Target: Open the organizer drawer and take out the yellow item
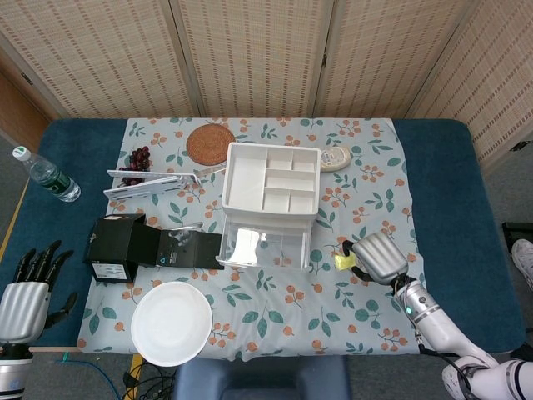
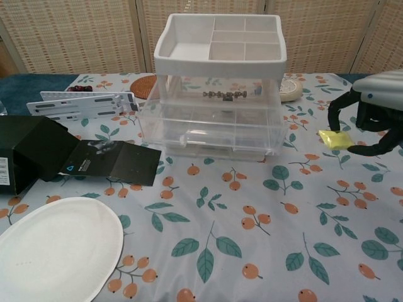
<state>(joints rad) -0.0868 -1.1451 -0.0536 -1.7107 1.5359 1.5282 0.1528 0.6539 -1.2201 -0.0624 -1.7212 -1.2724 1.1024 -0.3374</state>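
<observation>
From the head view, we see our right hand (image 1: pixel 380 258) pinching the yellow item (image 1: pixel 344 262) just past the right side of the organizer (image 1: pixel 268 205), whose white top tray (image 1: pixel 271 176) has nothing in its boxes, while our left hand (image 1: pixel 23 296) sits over the table's left end with fingers spread and nothing in it. From the chest view, the yellow item (image 2: pixel 334 139) hangs between the dark fingers (image 2: pixel 373 149) above the cloth, the clear drawer (image 2: pixel 211 129) sticks out a little, and a small metal thing (image 2: pixel 222 95) lies inside the organizer.
</observation>
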